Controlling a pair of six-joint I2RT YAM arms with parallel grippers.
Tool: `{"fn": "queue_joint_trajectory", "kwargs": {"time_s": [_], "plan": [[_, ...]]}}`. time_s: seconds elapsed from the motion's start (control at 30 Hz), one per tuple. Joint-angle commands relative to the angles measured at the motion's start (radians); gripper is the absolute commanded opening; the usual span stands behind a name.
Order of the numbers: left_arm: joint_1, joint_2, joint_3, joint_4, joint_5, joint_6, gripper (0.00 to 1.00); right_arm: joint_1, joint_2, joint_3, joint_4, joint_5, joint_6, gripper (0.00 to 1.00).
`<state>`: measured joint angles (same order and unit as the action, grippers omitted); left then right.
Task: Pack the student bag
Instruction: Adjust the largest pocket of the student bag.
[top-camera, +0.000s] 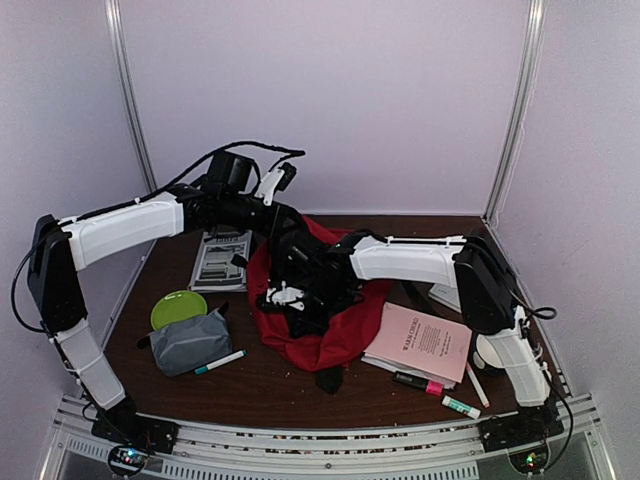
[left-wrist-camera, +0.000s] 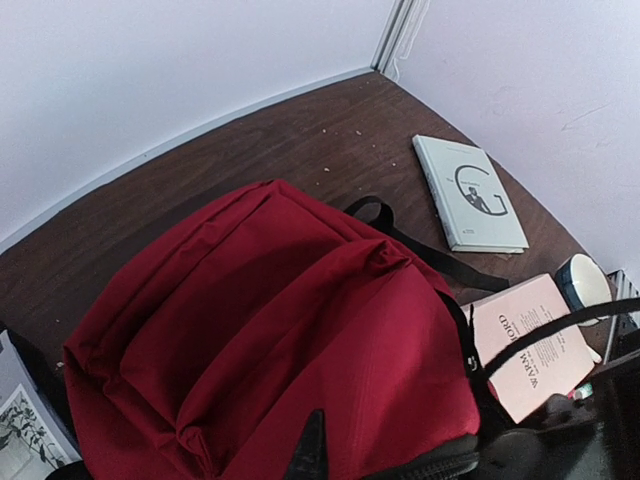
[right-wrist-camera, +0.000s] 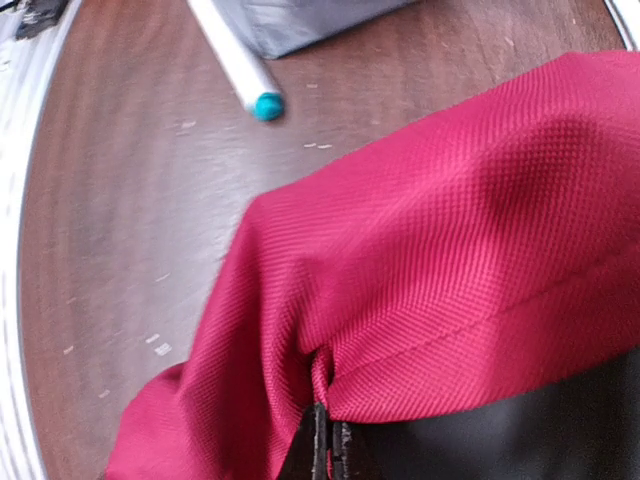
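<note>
Left wrist view, pink book (left-wrist-camera: 540, 378): showing "WARM", lying right of the student bag (left-wrist-camera: 280, 320).
Right jaws: pinching bag's fabric.
Left jaws: cannot tell.

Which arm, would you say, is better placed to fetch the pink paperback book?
Probably right: the pink paperback book lies on that arm's side of the red fabric backpack, though the right gripper seems to pinch its fabric.

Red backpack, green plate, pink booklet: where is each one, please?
red backpack (left-wrist-camera: 270, 330): left wrist view, middle of its front fabric.
green plate (top-camera: 178, 306): top view, centre of the plate.
pink booklet (top-camera: 425, 342): top view, middle of its cover.
</note>
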<state>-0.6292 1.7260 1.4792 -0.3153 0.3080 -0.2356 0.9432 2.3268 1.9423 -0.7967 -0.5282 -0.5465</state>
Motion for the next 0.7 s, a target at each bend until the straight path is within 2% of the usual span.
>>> {"fn": "queue_joint_trajectory", "kwargs": {"time_s": [0.0,0.1,0.27,0.33,0.47,0.67], "plan": [[0.006,-0.019,-0.01,0.054,-0.04,0.022,0.0,0.022,-0.194,-0.097,0.02,-0.022,0.022,0.0],[0.009,-0.01,-0.014,0.062,-0.06,0.029,0.0,0.052,-0.28,-0.176,0.076,0.066,0.074,0.0],[0.007,0.001,-0.054,0.08,-0.071,0.023,0.0,0.169,-0.365,-0.25,0.135,0.422,0.201,0.0],[0.008,0.001,-0.078,0.102,-0.09,0.014,0.0,0.221,-0.38,-0.257,0.116,0.495,0.21,0.0],[0.008,0.026,-0.055,0.097,-0.139,0.012,0.0,0.306,-0.372,-0.263,0.077,0.563,0.223,0.0],[0.009,0.023,-0.011,0.141,-0.253,-0.001,0.0,0.332,-0.384,-0.277,0.054,0.512,0.314,0.0]]}}
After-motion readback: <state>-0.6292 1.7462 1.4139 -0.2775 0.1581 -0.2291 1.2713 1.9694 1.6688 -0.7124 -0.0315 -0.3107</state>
